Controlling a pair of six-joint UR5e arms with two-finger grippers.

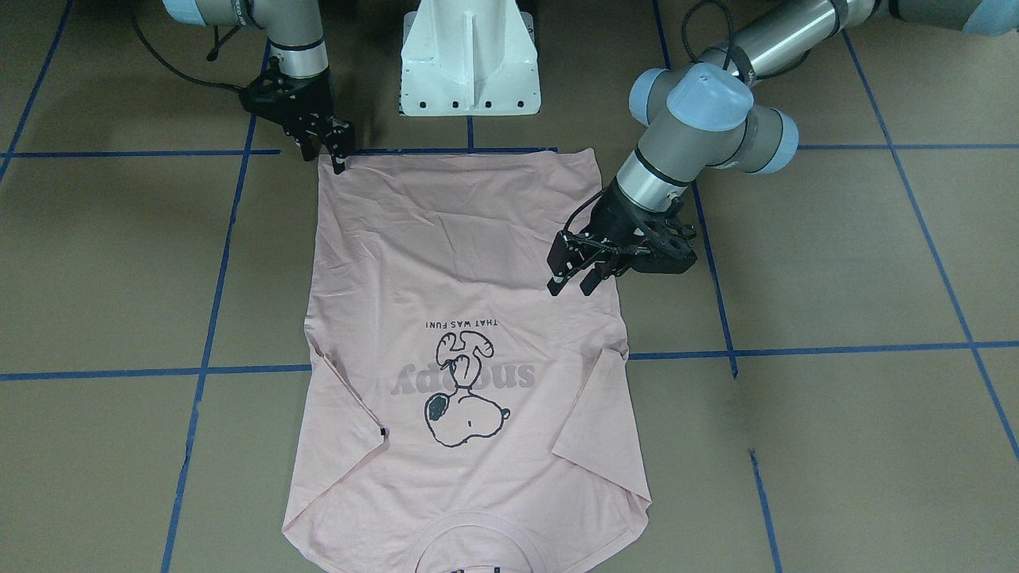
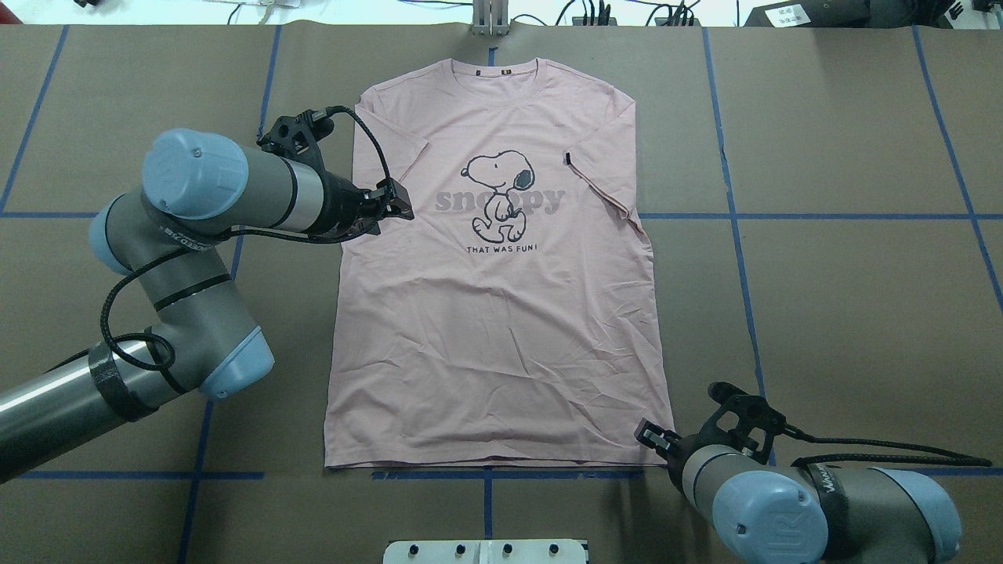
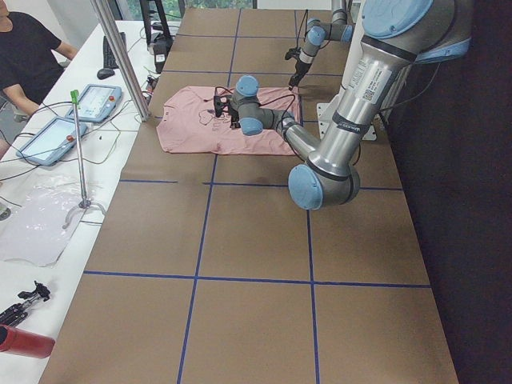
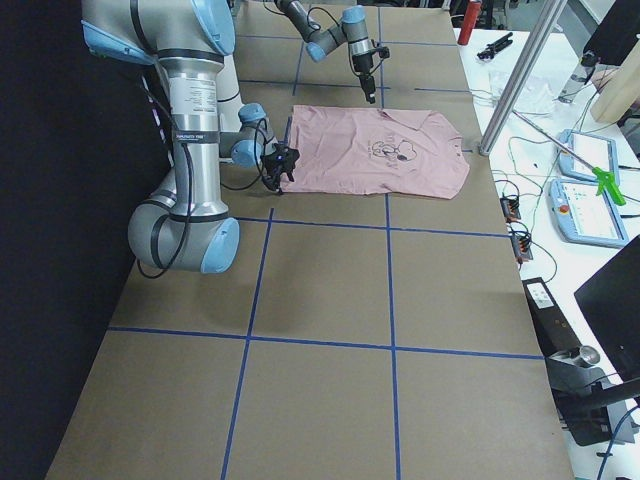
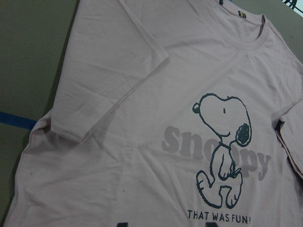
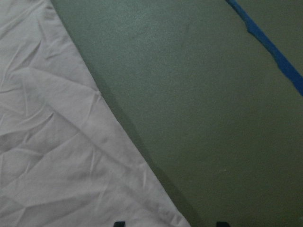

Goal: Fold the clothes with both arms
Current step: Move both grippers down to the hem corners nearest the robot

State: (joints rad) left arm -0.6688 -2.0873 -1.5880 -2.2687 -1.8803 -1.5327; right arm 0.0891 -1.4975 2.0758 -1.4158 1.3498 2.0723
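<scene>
Pink T-shirt (image 2: 501, 329) flat, print up, on surface (image 2: 823, 313). L gripper (image 1: 575, 280) jaws apart, empty, above shirt's side; R gripper (image 1: 341, 155) jaws apart at hem corner.

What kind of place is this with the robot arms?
Probably a robot testing lab: a left arm and a right arm at a blue-taped table, a T-shirt laid flat, and control tablets on a side bench.

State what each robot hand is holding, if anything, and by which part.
Nothing is held. The left hand is open above the pale pink cotton T-shirt; the right hand is open at its hem corner, not gripping.
</scene>
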